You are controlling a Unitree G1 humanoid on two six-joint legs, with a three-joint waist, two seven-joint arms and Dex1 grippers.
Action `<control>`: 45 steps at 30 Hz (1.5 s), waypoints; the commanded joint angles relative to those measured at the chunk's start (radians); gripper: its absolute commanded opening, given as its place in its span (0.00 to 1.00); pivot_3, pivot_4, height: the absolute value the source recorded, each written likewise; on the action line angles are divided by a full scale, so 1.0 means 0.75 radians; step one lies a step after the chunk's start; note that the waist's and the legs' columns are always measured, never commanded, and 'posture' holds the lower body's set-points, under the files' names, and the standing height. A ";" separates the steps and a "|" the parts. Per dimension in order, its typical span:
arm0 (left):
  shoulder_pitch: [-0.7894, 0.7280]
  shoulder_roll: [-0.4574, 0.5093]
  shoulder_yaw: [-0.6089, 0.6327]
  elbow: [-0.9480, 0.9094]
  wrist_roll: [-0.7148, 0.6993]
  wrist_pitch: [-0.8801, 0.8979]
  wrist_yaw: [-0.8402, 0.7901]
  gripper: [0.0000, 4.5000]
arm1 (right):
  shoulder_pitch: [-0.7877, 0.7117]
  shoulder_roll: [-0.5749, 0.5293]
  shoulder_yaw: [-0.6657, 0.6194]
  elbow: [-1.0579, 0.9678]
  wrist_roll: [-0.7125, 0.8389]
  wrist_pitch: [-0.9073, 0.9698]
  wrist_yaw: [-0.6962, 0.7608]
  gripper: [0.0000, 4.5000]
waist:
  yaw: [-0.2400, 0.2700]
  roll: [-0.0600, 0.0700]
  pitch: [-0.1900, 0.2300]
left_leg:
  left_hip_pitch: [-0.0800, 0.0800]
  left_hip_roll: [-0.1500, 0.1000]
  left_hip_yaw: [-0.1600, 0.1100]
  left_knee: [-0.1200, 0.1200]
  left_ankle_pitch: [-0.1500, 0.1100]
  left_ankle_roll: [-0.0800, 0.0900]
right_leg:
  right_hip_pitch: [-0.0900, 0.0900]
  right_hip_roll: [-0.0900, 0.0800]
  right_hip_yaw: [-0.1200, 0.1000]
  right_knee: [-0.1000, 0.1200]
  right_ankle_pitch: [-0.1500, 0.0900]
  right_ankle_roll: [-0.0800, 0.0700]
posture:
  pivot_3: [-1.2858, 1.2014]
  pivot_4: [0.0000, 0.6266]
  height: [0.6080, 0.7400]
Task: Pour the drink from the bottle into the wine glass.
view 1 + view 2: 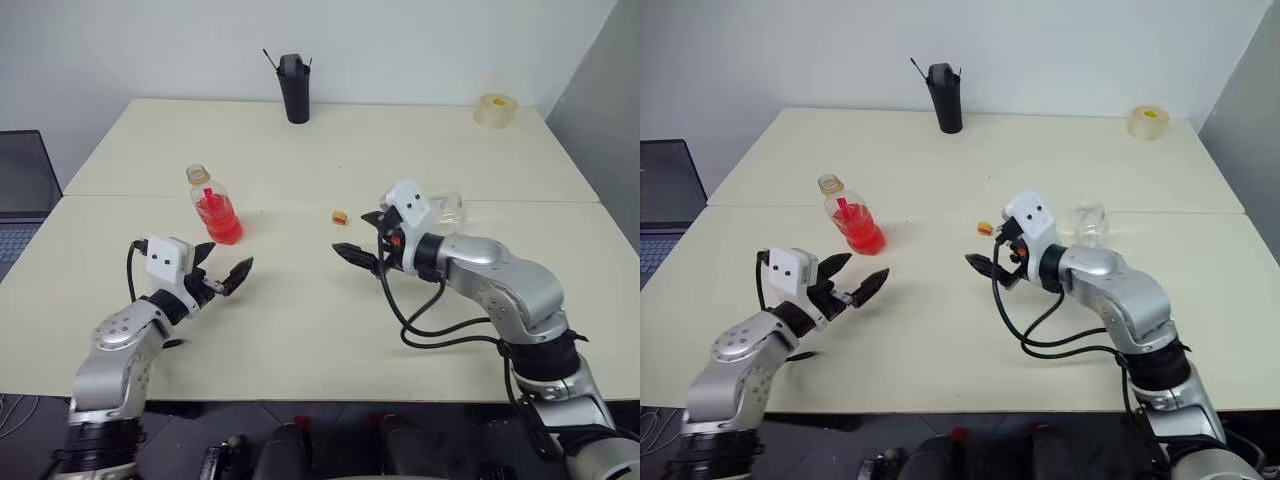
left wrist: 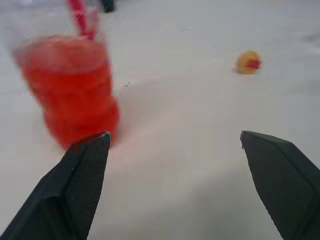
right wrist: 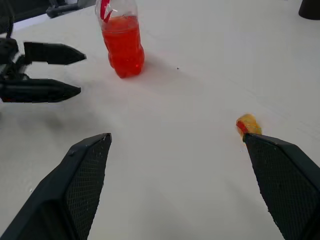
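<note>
Cream table (image 1: 300, 330), uncapped bottle (image 1: 212, 206) upright, both grippers spread, empty.
Left gripper (image 1: 222, 275) nearest; light, slippery ribbed plastic, likely best pinched mid-body. Right gripper (image 1: 366, 238) moving.

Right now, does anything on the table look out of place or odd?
Yes. The cap lies loose on the table, apart from the bottle, which stands open and upright with the drink inside. No spill shows. The glass is partly hidden behind the right arm. Both grippers, left and right, are open and hold nothing.
</note>
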 commanded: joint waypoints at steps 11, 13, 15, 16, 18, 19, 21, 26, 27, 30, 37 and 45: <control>-0.269 -0.016 -0.299 -0.308 -0.103 0.204 -0.198 0.99 | -0.188 -0.226 -0.459 0.006 0.162 0.616 -0.076 1.00 | 0.020 0.001 0.002 | 0.000 -0.001 0.000 0.001 0.000 0.000 | 0.001 0.004 0.000 0.000 0.000 0.000 | 0.52 0.24 1.00; -0.284 -0.028 -0.336 -0.290 -0.079 0.185 -0.213 0.99 | -0.258 -0.217 -0.535 0.108 0.107 0.720 -0.151 1.00 | 0.015 0.001 0.002 | 0.000 0.000 0.002 0.001 0.000 0.001 | 0.001 0.005 0.002 0.000 0.000 0.000 | 0.52 0.24 1.00; -0.292 -0.036 -0.355 -0.272 -0.066 0.167 -0.226 0.99 | -0.309 -0.211 -0.578 0.188 0.068 0.776 -0.199 1.00 | 0.015 0.001 0.002 | 0.001 0.000 0.002 0.000 0.000 0.001 | 0.000 0.006 0.003 0.000 0.000 0.000 | 0.52 0.24 1.00; -0.296 -0.043 -0.359 -0.264 -0.066 0.161 -0.230 0.99 | -0.329 -0.213 -0.587 0.230 0.052 0.787 -0.213 1.00 | 0.015 0.001 0.002 | 0.001 0.000 0.002 0.000 0.000 0.001 | 0.000 0.006 0.003 0.000 0.000 0.000 | 0.52 0.24 1.00; -0.316 -0.054 -0.377 -0.240 -0.050 0.140 -0.245 0.99 | -0.361 -0.208 -0.581 0.356 0.014 0.766 -0.232 1.00 | 0.016 0.001 0.002 | 0.000 0.000 0.002 0.000 0.000 0.001 | 0.000 0.005 0.003 0.000 0.000 0.000 | 0.52 0.24 1.00; -0.324 -0.057 -0.382 -0.231 -0.042 0.132 -0.250 0.99 | -0.370 -0.203 -0.575 0.402 0.001 0.755 -0.236 1.00 | 0.019 0.001 0.002 | 0.000 0.000 0.003 0.000 0.000 0.001 | 0.000 0.005 0.003 0.000 0.000 0.000 | 0.52 0.24 1.00; -0.354 -0.063 -0.401 -0.211 -0.008 0.104 -0.252 0.99 | -0.376 -0.204 -0.540 0.497 -0.042 0.698 -0.252 1.00 | 0.021 0.001 0.002 | 0.000 0.000 0.003 0.000 0.000 0.001 | 0.000 0.006 0.003 0.000 0.000 0.000 | 0.52 0.24 1.00; -0.364 -0.067 -0.414 -0.209 0.026 0.081 -0.250 0.99 | -0.386 -0.191 -0.515 0.617 -0.090 0.640 -0.261 1.00 | 0.020 0.001 0.002 | 0.000 0.000 0.004 0.000 0.000 0.000 | 0.000 0.005 0.003 -0.001 0.000 0.000 | 0.52 0.24 1.00; -0.359 -0.068 -0.413 -0.209 0.037 0.069 -0.244 0.99 | -0.385 -0.183 -0.507 0.636 -0.098 0.629 -0.262 1.00 | 0.019 0.001 0.002 | 0.000 0.000 0.004 0.000 0.000 0.000 | 0.000 0.005 0.003 -0.001 0.000 0.000 | 0.52 0.24 1.00; -0.358 -0.075 -0.415 -0.203 0.098 0.007 -0.217 0.99 | -0.380 -0.151 -0.487 0.696 -0.121 0.580 -0.265 1.00 | 0.017 0.002 0.002 | 0.000 0.000 0.004 0.000 0.000 0.000 | 0.000 0.006 0.003 0.000 0.000 0.000 | 0.52 0.24 1.00; -0.364 -0.114 -0.405 -0.188 0.134 -0.015 -0.191 1.00 | -0.409 -0.105 -0.417 0.867 -0.194 0.453 -0.255 0.56 | 0.020 0.002 0.002 | 0.000 0.000 0.004 0.000 0.000 0.000 | 0.000 0.005 0.003 0.000 0.000 0.000 | 0.52 0.24 1.00; -0.344 -0.117 -0.391 -0.186 0.144 -0.024 -0.170 1.00 | -0.412 -0.126 -0.378 0.899 -0.229 0.414 -0.219 0.07 | 0.020 0.002 0.002 | 0.000 0.000 0.004 0.000 0.000 0.000 | 0.000 0.005 0.003 0.000 0.000 0.000 | 0.52 0.24 1.00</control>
